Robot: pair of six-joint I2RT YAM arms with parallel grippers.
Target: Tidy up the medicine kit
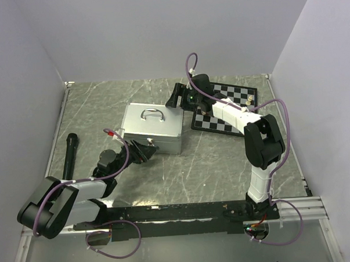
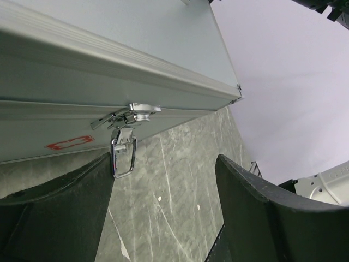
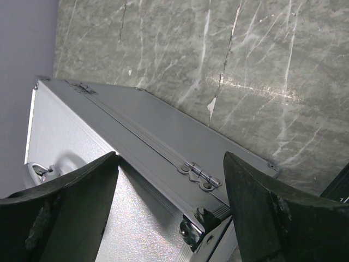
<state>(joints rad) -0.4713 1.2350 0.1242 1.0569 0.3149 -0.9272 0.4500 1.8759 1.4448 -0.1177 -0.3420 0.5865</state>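
The medicine kit (image 1: 153, 127), a silver metal case with a curved handle on its lid, stands in the middle of the table with the lid down. My left gripper (image 1: 147, 149) is open at the case's front side. In the left wrist view the front latch (image 2: 130, 113) shows with its wire loop (image 2: 123, 159) hanging beside my left fingertip, and only table lies between the fingers of the gripper (image 2: 164, 159). My right gripper (image 1: 175, 98) is open over the case's back right corner. Its fingers (image 3: 65, 202) straddle the rear hinge (image 3: 199, 176) without touching it.
A black-and-white checkerboard (image 1: 232, 105) lies on the table behind and right of the case, under the right arm. A black cylindrical object (image 1: 69, 153) lies near the left wall. White walls close in the table on three sides.
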